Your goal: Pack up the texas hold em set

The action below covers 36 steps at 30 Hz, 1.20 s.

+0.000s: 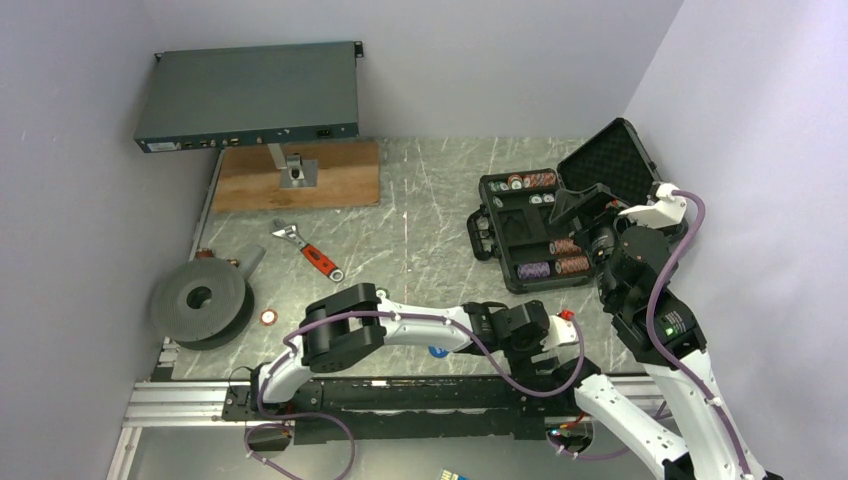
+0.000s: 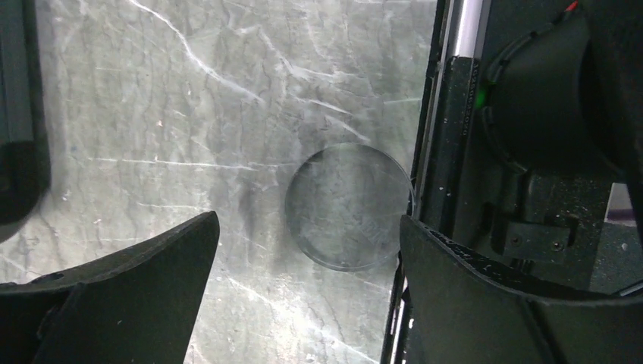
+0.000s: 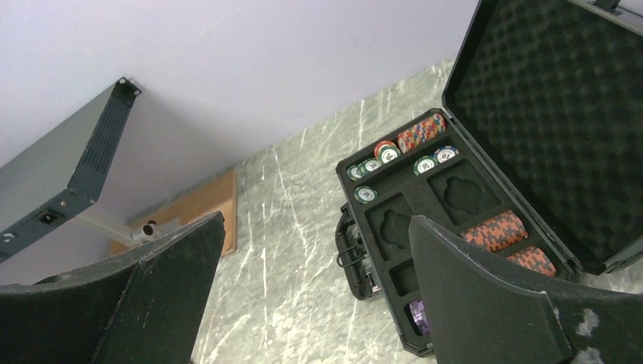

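Two grippers, both spread wide and empty; left gripper (image 2: 309, 226) hangs over a clear disc (image 2: 349, 205) flat on the marble table (image 2: 152, 114) beside the base rail (image 2: 447, 114), plain only in its wrist view; right gripper (image 3: 317, 220) raised, facing the open black case (image 3: 531, 98) at the table's right, chip stacks (image 3: 497, 230) slotted inside; left arm stretched low along the near edge; red-handled wrench (image 1: 310, 252) mid-table.

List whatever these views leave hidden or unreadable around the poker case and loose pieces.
Left wrist view: the round disc is see-through, with no readable colour or markings.
Right wrist view: fingers of the right claw cover the case's near compartments; the purple chips barely show.
Top view: the right arm covers part of the case; chip values are too small.
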Tool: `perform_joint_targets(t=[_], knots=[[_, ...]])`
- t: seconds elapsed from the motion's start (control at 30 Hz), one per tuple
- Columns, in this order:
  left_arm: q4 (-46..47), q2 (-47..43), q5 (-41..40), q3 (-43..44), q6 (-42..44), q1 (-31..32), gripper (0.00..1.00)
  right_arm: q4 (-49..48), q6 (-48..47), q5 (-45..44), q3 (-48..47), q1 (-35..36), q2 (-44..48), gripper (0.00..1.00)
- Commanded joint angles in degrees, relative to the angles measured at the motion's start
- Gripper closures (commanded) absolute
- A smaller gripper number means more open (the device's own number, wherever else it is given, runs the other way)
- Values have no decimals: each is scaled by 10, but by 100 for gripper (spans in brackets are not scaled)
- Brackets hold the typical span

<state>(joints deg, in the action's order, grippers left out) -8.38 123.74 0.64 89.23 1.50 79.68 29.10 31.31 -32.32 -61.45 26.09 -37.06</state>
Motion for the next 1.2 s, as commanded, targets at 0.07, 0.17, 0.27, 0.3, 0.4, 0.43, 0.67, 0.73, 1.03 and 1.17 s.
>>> perform_joint_targets(t=[0.07,0.17,0.27,0.3,0.4,0.43,0.67,0.73,1.03,1.17], knots=[[45,-13,35,-9,24,11,3,3,6,16,-13,3,3,5],[41,-20,41,-10,26,15,2,4,6,18,-13,3,-1,5],[26,-12,44,-1,34,18,1,4,7,20,-12,3,-3,5],[17,-6,42,4,36,19,0,3,7,21,-11,3,-4,5],[9,3,46,12,35,20,0,1,9,25,-8,3,-5,5],[11,1,54,10,34,20,0,1,8,26,-8,2,-7,5],[52,-17,128,-36,26,23,0,0,5,28,-13,3,-13,4],[48,-14,142,-34,33,23,0,-2,3,32,-20,3,-17,4],[134,-61,162,-117,45,18,0,-4,6,45,-30,3,-31,5],[163,-43,131,-120,41,19,0,-9,14,52,-24,3,-36,5]])
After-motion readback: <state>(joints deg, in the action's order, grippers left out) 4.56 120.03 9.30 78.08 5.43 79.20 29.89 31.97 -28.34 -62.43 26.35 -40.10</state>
